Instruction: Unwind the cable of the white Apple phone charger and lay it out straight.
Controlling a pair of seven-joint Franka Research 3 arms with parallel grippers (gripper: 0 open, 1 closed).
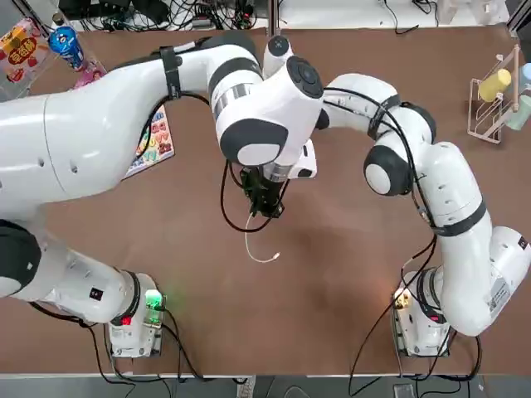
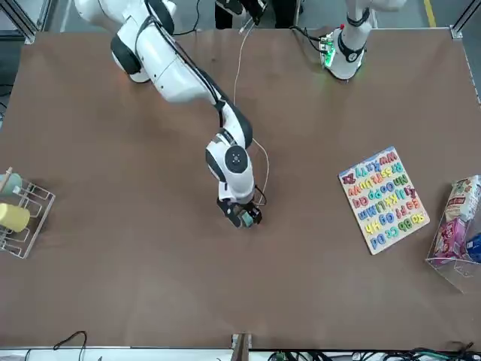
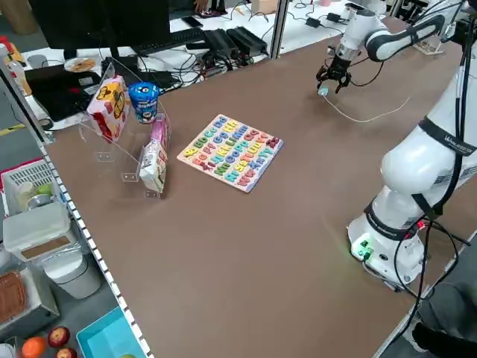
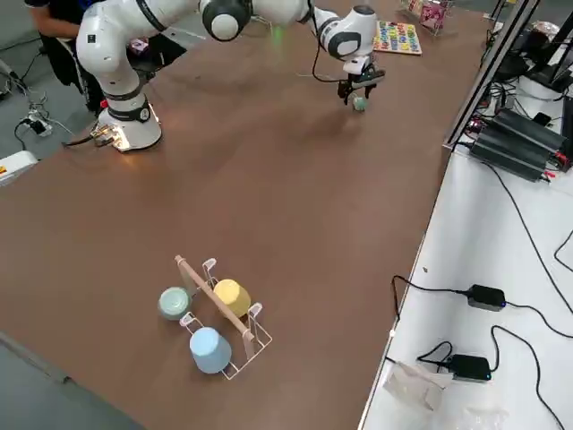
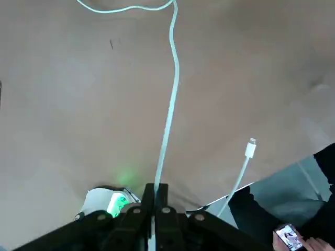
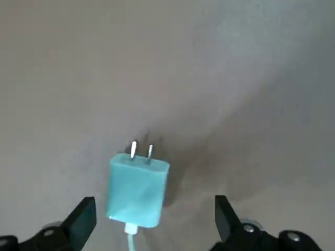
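Brown tabletop (image 2: 150,278), with an alphabet puzzle board (image 2: 384,199) lying well apart from the work. Above the table, toward the robot's side, the left gripper (image 5: 161,187) is closed on the thin white cable (image 5: 169,112), its free connector (image 5: 250,150) dangling nearby. Lower down, near mid-table, the right gripper (image 6: 155,200) stands wide open and holds nothing; the white Apple phone charger (image 6: 137,191) sits beneath it, prongs pointing away from the cord. Cable runs between the two in a loose curve. If the left arm pulls before the charger is pinned, the plug could slide or lift. An off-centre grasp might tip it or miss. Lowering the cable slack could let it curl, and the dangling end could fold under.
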